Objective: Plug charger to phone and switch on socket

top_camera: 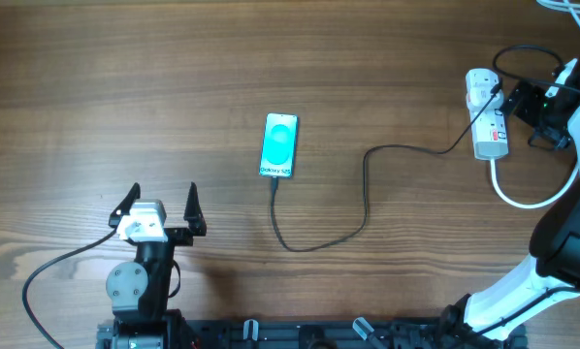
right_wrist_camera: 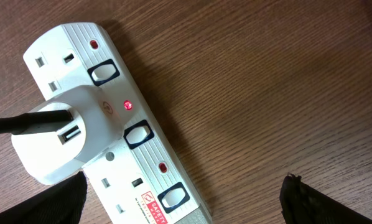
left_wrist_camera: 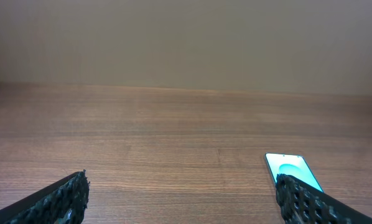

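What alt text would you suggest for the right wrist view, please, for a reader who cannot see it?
A white power strip lies diagonally on a wooden table, with a white plug adapter and its black charger cable seated in it and one red light glowing. The open right claw hovers above, touching nothing.

A brown wood-grain table [top_camera: 125,87] carries everything. Near its middle the phone [top_camera: 279,145] lies flat, screen up and lit teal. From its near end the thin black charger [top_camera: 366,189] runs along the wood, loops toward the near edge, then bends away and right to the socket [top_camera: 488,116]. The socket lies flat at the far right with a white plug [right_wrist_camera: 55,143] in it and one red light glowing beside that, and its thick white cord [top_camera: 495,177] curves over the wood from its near end.
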